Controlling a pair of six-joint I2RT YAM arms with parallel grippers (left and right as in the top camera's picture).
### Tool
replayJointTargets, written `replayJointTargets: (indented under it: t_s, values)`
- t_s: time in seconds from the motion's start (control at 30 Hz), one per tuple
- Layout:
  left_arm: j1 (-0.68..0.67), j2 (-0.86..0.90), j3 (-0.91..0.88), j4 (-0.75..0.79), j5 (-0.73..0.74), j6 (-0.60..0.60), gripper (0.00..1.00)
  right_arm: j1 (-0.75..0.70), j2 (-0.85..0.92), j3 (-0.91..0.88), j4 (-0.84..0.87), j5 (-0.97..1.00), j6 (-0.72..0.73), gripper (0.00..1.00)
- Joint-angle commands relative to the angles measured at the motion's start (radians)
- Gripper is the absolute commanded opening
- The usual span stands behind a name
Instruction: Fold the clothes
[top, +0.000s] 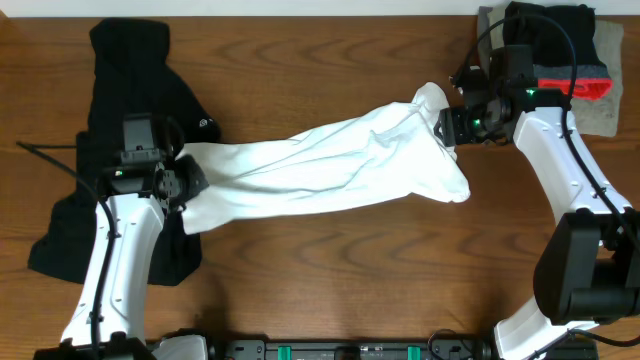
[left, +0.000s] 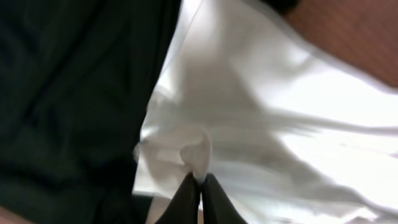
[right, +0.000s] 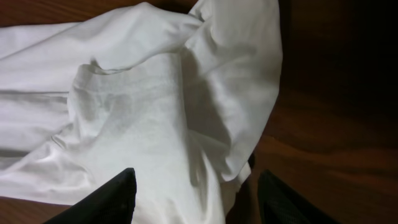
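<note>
Overhead: the white T-shirt (top: 330, 165) lies stretched across the middle of the table (top: 330, 40), running from the left gripper (top: 185, 180) up to the right gripper (top: 443, 128); its left end overlaps the black hoodie (top: 110, 90), which sprawls along the left edge under the left arm; a pile of folded clothes (top: 590, 60), grey, black and red, sits in the far right corner, just behind the right arm

Left wrist: the left gripper (left: 199, 186) has its jaws pressed together, pinching a small bunched fold of the T-shirt (left: 280, 124); the hoodie (left: 74, 93) fills the left of the view, touching the shirt's edge; a patch of bare table (left: 354, 31) shows at the upper right

Right wrist: the right gripper (right: 196, 177) stands spread, one finger either side of the lower frame; the crumpled end of the T-shirt (right: 137, 106) lies between and beyond them, with table (right: 336, 124) to the right; the jaws are not closed on the cloth
</note>
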Motion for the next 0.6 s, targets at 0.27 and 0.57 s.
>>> replayJointTargets:
  t_s: [0.27, 0.57]
  values:
    - [0.003, 0.224, 0.018, 0.151, -0.046, -0.009, 0.06, -0.004, -0.019, 0.018, -0.006, -0.001, -0.014, 0.6]
    - [0.003, 0.327, 0.019, 0.198, -0.076, -0.004, 0.54, -0.004, -0.019, 0.018, -0.008, -0.001, -0.014, 0.6]
